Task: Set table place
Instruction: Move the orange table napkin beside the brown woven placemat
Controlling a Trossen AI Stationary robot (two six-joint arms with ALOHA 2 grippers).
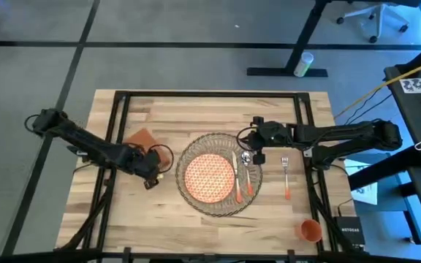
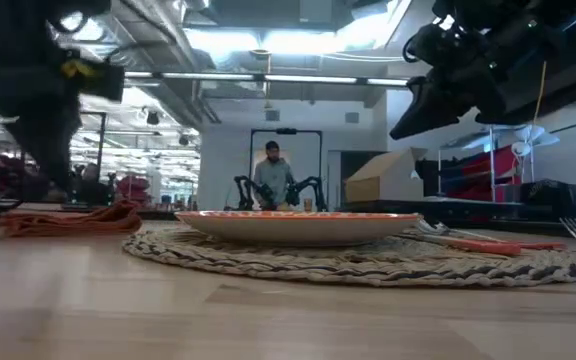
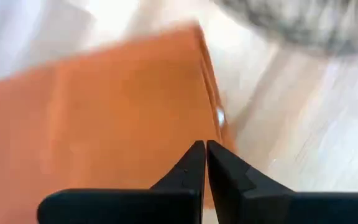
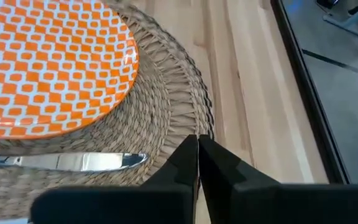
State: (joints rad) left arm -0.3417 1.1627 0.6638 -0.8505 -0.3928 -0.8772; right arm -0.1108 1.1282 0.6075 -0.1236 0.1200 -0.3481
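Light plank table point(image 1: 196, 226) with black frame; round beige woven placemat point(image 1: 193, 152) about mid-table, taken as landmark. Centred on placemat: smaller round plate point(image 1: 210, 176), orange with white grid pattern, glossy rim in right wrist view point(image 4: 48, 62). On placemat's right part, beside plate: spoon point(image 1: 246, 169) and knife point(image 1: 237, 179), silver heads, orange handles, lying parallel; knife blade seen in right wrist view point(image 4: 73, 162) resting on the weave. Off placemat to the right, on bare wood: fork point(image 1: 286, 175), silver tines, orange handle. Farther right and toward the table's near corner: small orange cup point(image 1: 310, 231), upright. Left of placemat, close to its edge: rust-orange napkin point(image 1: 142, 139), flat, roughly rectangular, slightly skewed; fills most of left wrist view point(image 3: 104, 106). Left gripper point(image 1: 152, 174) just left of placemat, near napkin, fingers point(image 3: 188, 171) pressed together, nothing between them. Right gripper point(image 1: 251, 142) over placemat's upper right edge, above spoon head, fingers point(image 4: 185, 162) clenched, empty, raised off the mat in low view point(image 2: 418, 105). In room behind table, low view: a person point(image 2: 273, 175) standing far off.
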